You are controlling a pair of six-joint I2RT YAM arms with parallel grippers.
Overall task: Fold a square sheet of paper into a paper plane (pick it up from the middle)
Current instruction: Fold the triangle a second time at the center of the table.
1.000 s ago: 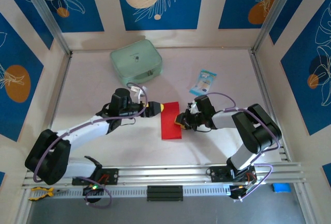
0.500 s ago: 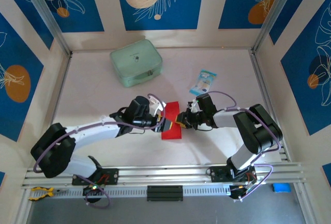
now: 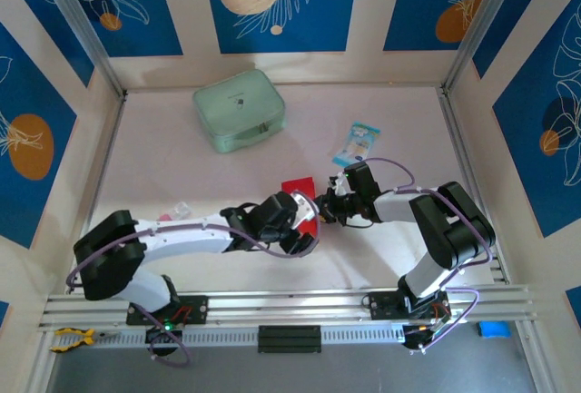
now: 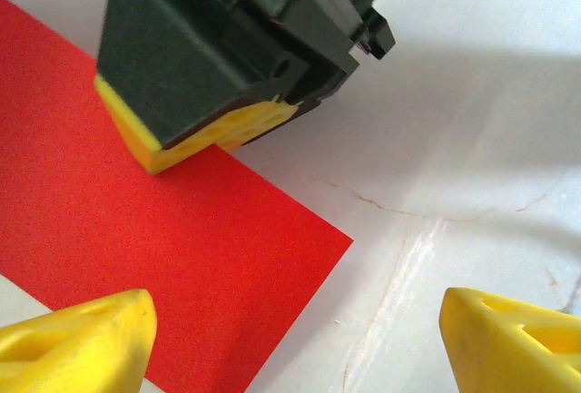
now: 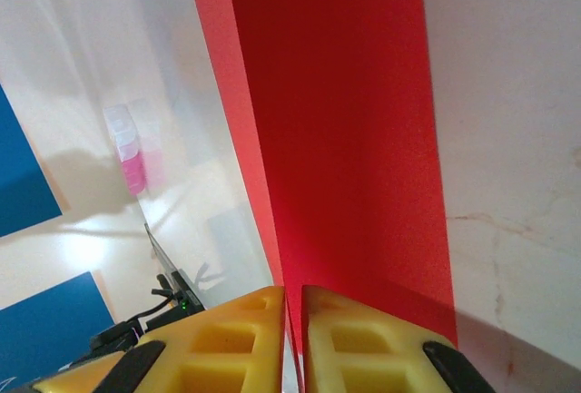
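Left gripper (image 3: pixel 307 234) and right gripper (image 3: pixel 320 210) meet at the red paper (image 3: pixel 298 188), mid-table.
On the table (image 3: pixel 163 166), the green pouch (image 3: pixel 239 109) sits toward the far side, well apart from both arms. The paper lies at the centre, partly under the left wrist. The left gripper hangs low by a corner of it, fingers spread wide: one above the red, the other above bare table. The right gripper's fingers are pressed together, pinching the paper's edge between them. A small blue-white packet (image 3: pixel 356 143) lies beyond the right gripper.
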